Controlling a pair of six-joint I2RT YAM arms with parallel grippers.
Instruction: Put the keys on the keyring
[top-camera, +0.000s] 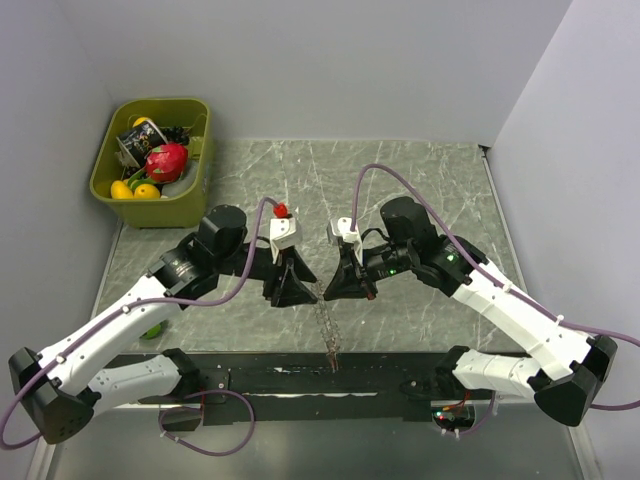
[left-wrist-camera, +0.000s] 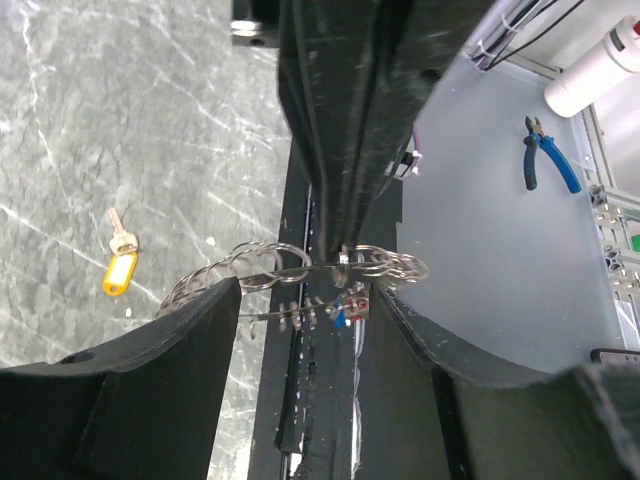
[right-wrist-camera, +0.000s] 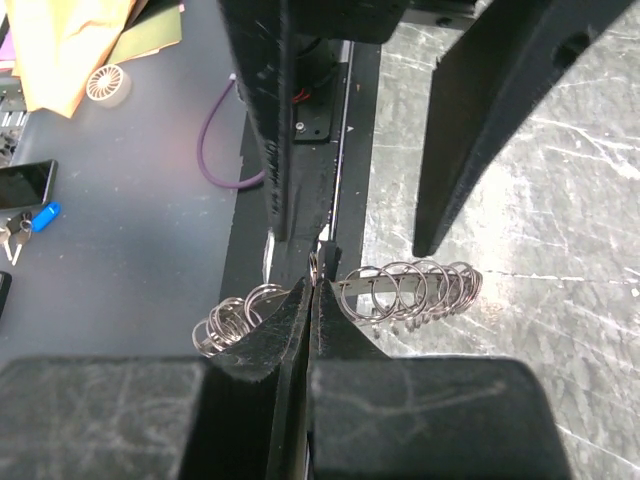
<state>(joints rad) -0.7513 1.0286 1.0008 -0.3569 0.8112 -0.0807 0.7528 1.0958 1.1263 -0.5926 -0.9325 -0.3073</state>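
Note:
The keyring (right-wrist-camera: 420, 285) is a string of silver rings, seen in the top view as a thin chain (top-camera: 328, 325) below the two grippers. My right gripper (right-wrist-camera: 313, 280) is shut on one ring in its middle, and rings fan out to both sides. My left gripper (left-wrist-camera: 310, 290) faces it with its jaws apart, and the keyring (left-wrist-camera: 270, 265) lies just past its fingertips. A row of small hooks hangs under the rings. A key with a yellow tag (left-wrist-camera: 118, 265) lies on the marble table. In the top view the left gripper (top-camera: 297, 285) and right gripper (top-camera: 345, 283) nearly meet.
A green bin (top-camera: 205, 150) of toy food stands at the back left corner. A small red thing (top-camera: 281, 210) shows just behind the left wrist camera. The black strip (top-camera: 300, 375) along the table's near edge lies right below the rings. Blue pliers (left-wrist-camera: 545, 155) lie off the table.

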